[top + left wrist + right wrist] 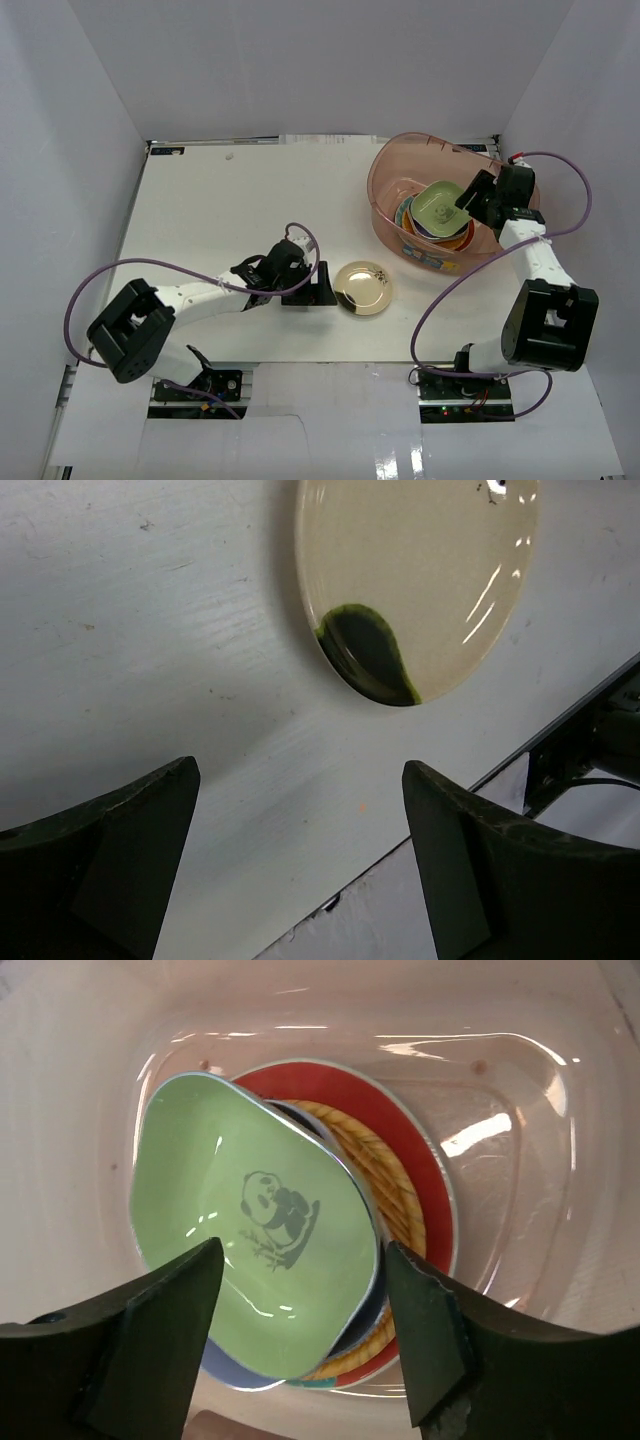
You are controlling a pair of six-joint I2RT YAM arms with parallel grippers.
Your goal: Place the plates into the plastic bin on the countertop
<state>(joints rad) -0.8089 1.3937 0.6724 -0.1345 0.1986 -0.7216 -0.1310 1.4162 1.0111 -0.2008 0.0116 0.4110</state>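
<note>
Currently one plate is outside the bin: the glossy gold plate (363, 288) lies flat on the desk (220, 200), near its front edge and close to the plastic bin (376, 205), which sits at the back right.

- Stack in bin: the green plate (255, 1260) with a panda print is on top, tilted and off-centre. Likely cause is that it rests on round plates of another shape. Under it show the arc of an orange woven plate (385, 1175), a red plate (420, 1160) and a lavender edge (225, 1372).
- Left fingers (130, 860): spread wide, nothing between them, low over the desk just beside the gold plate's near rim. The plate sits ahead of the gap, not in it. This reads as a line-up for a rim grasp on the last plate.
- Right fingers (150, 1350): also spread wide and empty, hanging over the stack inside the bin's outline. This looks like the pose after a release, though that is only a judgement.

Hard to make out:
- Plate count in the stack cannot be told, since the lower ones are covered.
- In the overhead view the right arm hides part of the bin's right rim.
- The left wrist view cuts off the gold plate's far side, and the dark green patch on it is part of its glaze.
- Whether the left fingers touch the desk cannot be told.
</note>
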